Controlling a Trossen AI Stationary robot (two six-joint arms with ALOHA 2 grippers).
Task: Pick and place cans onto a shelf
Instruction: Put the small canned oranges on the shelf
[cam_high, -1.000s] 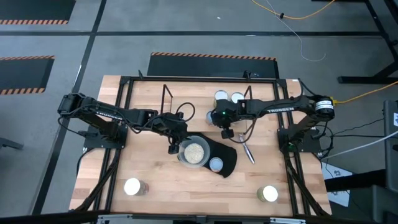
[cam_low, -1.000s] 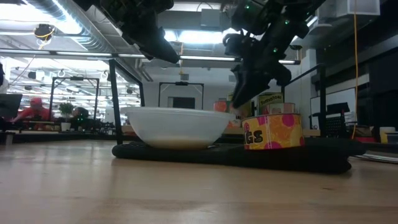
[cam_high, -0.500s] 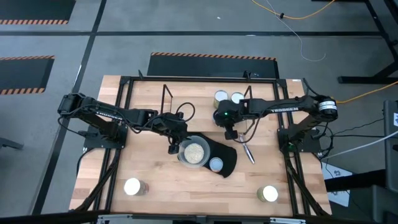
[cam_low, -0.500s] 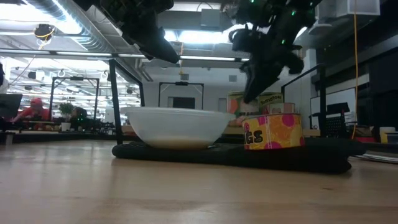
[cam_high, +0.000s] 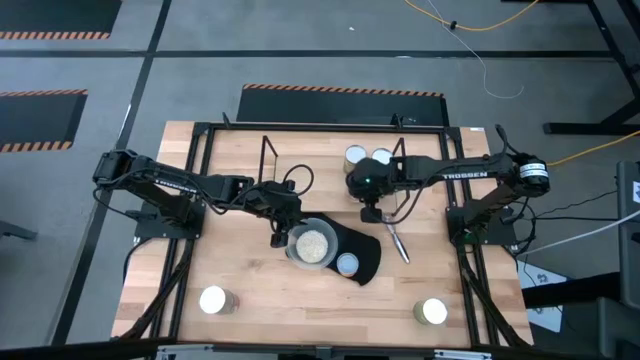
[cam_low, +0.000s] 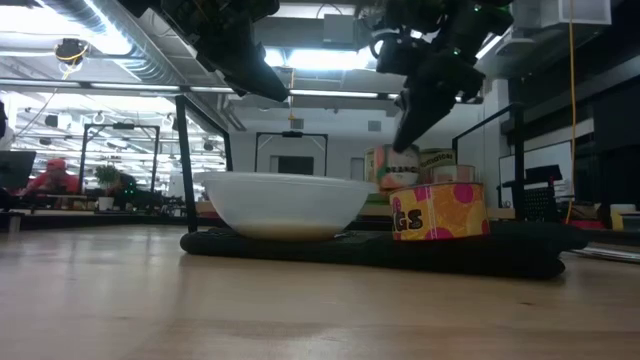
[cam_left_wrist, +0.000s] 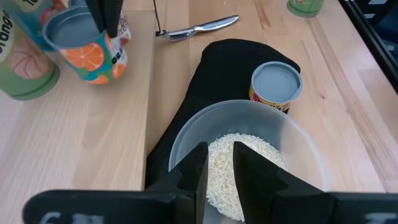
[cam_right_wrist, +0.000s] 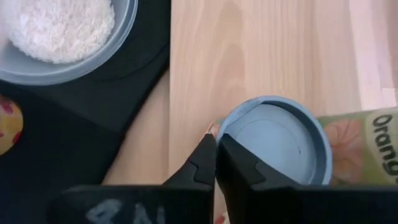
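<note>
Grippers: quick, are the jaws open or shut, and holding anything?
Left gripper: jaws slightly apart, empty, over the bowl.
Right gripper: jaws shut, holding a can by the rim.

— What do you see past your table?
— Grey floor (cam_high: 300, 40) with orange-striped black mats (cam_high: 340, 95), yellow cable (cam_high: 470, 25). You face a bright hall: ceiling lights (cam_low: 320, 60), silver duct (cam_low: 110, 40), dark doorway (cam_low: 292, 160).

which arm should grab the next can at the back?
Right, probably. Its hand is shut on the rim of a blue-topped can beside the back pair. The left hand hovers by the bowl, farther away.
</note>
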